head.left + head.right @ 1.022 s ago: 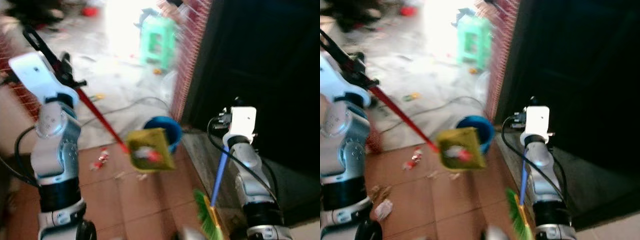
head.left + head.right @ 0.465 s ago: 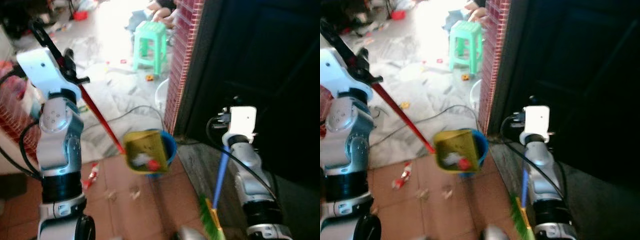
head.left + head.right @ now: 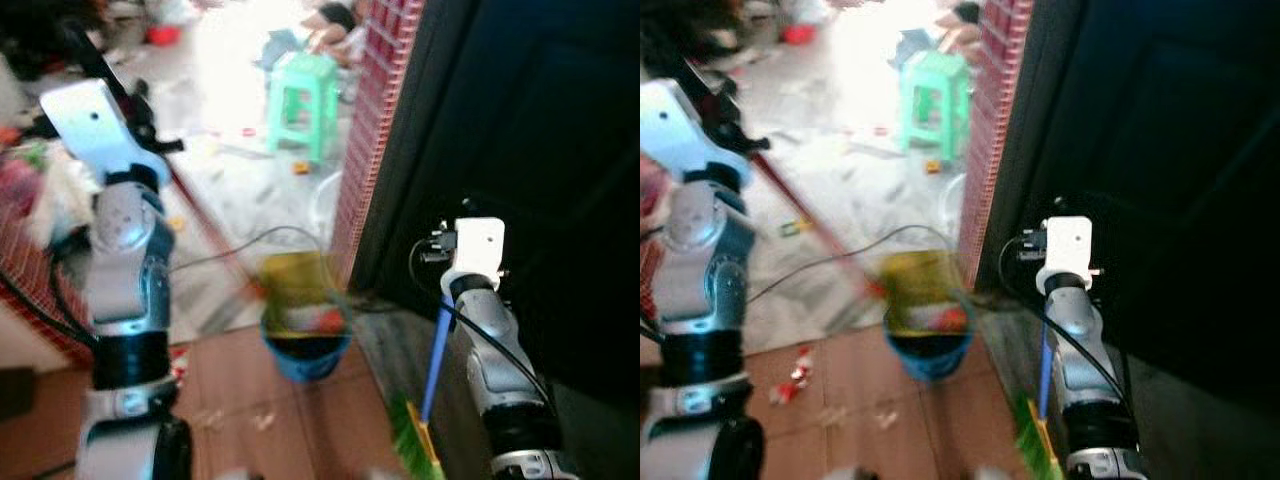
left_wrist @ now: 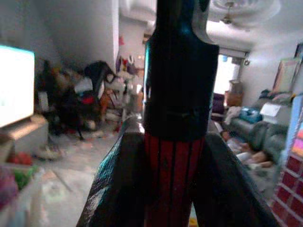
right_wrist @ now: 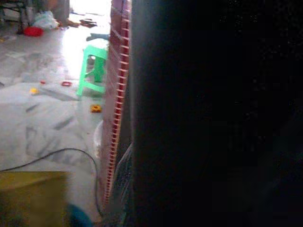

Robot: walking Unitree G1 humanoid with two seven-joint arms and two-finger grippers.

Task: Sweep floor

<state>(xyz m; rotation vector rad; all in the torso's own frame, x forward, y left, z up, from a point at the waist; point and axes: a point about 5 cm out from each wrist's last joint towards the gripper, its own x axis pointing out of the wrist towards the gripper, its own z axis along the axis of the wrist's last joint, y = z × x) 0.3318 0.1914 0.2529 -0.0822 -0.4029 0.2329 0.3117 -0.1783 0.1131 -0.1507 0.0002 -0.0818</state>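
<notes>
My left gripper point(image 3: 140, 118) is raised at the left, shut on the red-and-black dustpan handle point(image 4: 173, 165), with a finger point(image 4: 116, 184) pressed on each side. The handle point(image 3: 190, 200) slopes down to the blurred yellow-green dustpan point(image 3: 298, 288). It holds red and white litter point(image 3: 318, 320) just above the blue bucket point(image 3: 305, 358). My right gripper point(image 3: 448, 292), low at the right, carries the broom by its blue handle point(image 3: 435, 350). Its green bristles point(image 3: 412, 445) hang near the floor.
A brick wall edge point(image 3: 375, 130) and a dark door point(image 3: 540, 150) stand close on the right. On the grey floor beyond are a green stool point(image 3: 300, 95), a black cable point(image 3: 250, 240) and a person point(image 3: 335, 20). Scraps point(image 3: 795, 365) lie on the brown tiles.
The whole view has shifted and blurred as I move. The dustpan, which was in front of the bucket, now hangs over it. The right arm keeps the broom as before.
</notes>
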